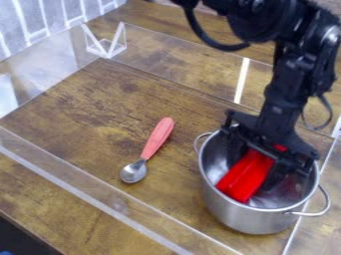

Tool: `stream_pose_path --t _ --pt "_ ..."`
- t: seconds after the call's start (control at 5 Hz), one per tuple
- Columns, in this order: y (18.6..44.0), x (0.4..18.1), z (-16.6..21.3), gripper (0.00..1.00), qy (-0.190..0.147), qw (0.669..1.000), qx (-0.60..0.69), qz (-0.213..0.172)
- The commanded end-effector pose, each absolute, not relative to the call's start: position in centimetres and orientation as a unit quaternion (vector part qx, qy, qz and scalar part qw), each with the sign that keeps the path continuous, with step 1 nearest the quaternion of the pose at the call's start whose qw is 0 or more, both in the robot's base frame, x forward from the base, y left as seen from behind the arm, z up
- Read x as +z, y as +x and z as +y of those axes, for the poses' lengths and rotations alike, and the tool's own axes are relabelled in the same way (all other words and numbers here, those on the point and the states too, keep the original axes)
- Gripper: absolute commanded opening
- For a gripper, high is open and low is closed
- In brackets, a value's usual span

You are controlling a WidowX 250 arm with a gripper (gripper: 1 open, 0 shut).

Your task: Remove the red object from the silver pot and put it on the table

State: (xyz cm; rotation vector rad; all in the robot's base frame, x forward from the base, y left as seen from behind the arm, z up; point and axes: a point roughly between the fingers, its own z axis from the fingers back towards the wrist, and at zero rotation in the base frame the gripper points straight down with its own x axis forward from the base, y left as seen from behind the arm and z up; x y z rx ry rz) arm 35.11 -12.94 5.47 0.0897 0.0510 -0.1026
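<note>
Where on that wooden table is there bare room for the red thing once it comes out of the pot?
The table is bare between the spoon and the far clear wall, and along the near wall left of the spoon. It is crowded at the right, where the silver pot stands with the hand shut on the red object inside it.

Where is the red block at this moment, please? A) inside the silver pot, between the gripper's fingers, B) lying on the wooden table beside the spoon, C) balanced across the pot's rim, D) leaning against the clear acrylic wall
A: the red block sits within the silver pot, with the gripper closed over its upper end, while the spoon lies alone on the table.
</note>
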Motion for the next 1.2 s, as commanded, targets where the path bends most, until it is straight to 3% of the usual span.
stream_pose_path --t 0.0,0.2,0.6,0.8,1.0 --pt "36.4 12.6 -13.3 0.0 0.035 0.995 -0.085 -0.039" --pt "37.2 15.1 -13.4 0.0 0.044 0.99 -0.123 -0.052" --pt "39.2 17.6 -9.4 0.0 0.045 0.987 -0.129 -0.08" --pt "40.2 18.1 -7.8 0.0 0.048 0.99 -0.102 -0.087" --pt "40.8 16.1 -6.4 0.0 0.046 0.99 -0.095 -0.088"
